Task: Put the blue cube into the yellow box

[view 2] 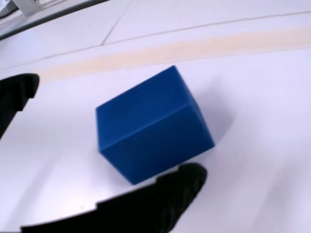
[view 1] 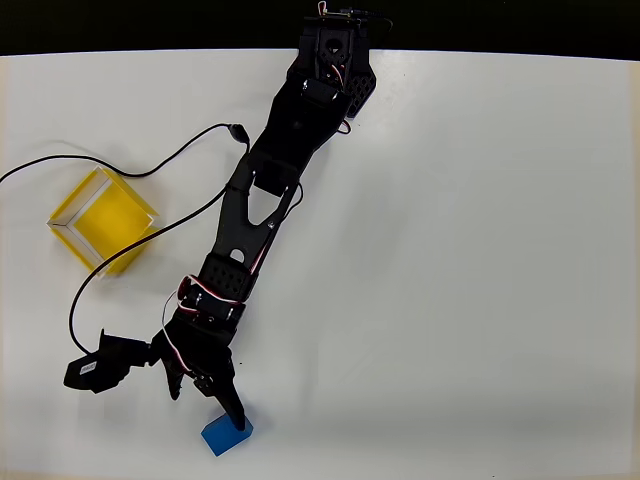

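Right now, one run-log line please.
end effector: open, one finger over cube | cube: on table, ungrasped | box: far, empty

in the overhead view the cube [view 1: 226, 436] lies on the worktop [view 1: 480, 280] at the bottom edge, under my tool [view 1: 207, 403], one fingertip [view 1: 238, 420] on it. the box [view 1: 103, 221] sits far upper left, well apart.
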Tool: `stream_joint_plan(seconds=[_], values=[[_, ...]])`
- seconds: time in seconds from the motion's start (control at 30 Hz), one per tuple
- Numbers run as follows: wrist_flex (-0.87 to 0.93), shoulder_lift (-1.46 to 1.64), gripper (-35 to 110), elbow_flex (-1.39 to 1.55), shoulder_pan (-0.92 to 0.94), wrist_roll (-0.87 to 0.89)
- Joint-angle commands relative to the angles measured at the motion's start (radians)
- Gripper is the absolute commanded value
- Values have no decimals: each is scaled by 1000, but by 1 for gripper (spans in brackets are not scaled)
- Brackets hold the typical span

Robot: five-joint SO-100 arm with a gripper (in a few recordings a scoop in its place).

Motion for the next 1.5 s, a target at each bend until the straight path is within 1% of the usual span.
stream_joint_plan(seconds=[0.0,0.33,0.63,0.93,1.2,1.47], values=[[-101,46,59,-150,9,-49],[-281,-120,59,-252,-38,-127],[-400,-193,59,-284,-86,-152],[-416,-259,58,-339,-97,-155],[-394,-285,53,-359,-64,-193],[-394,-293,48,-360,-52,-172]])
